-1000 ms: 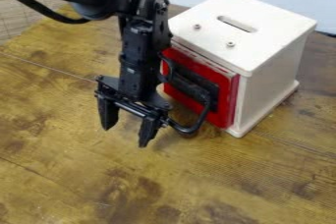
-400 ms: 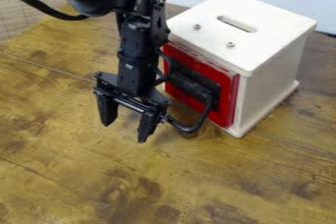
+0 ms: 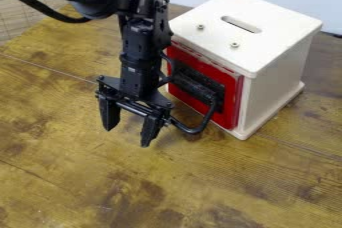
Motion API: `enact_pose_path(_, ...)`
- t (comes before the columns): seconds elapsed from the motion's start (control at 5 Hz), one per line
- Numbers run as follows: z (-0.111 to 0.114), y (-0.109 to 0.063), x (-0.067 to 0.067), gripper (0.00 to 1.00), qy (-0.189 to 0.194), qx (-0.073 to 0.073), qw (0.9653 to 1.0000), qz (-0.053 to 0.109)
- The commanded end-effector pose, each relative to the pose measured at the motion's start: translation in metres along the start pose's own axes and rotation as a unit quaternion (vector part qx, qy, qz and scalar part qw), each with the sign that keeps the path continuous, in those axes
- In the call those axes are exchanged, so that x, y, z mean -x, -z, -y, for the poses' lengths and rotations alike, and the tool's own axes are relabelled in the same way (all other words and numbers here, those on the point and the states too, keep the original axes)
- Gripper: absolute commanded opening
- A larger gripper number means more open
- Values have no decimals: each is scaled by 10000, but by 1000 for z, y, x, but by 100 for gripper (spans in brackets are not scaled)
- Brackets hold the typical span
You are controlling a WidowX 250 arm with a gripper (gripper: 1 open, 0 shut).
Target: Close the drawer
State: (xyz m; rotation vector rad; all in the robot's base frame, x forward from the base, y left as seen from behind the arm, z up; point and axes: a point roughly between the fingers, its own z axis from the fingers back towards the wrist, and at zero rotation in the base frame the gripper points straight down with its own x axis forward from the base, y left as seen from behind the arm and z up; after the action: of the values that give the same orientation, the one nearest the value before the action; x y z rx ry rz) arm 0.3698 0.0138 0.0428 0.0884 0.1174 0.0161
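The drawer (image 3: 230,97) sits within the cream-white casing (image 3: 247,34), its red front at or near flush. Expect a light, stiff unit that slides readily; push on the flat face. The gripper (image 3: 128,132) stands before it, fingers apart. Relative to the earlier frame, no clear change is visible
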Motion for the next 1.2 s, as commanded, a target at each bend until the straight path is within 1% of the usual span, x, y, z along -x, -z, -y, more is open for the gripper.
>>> enact_pose_path(0.0,-4,-24,-10,100,-149,83,9991,396)
enact_pose_path(1.0,0,-29,-9,100,-284,272,9982,446)
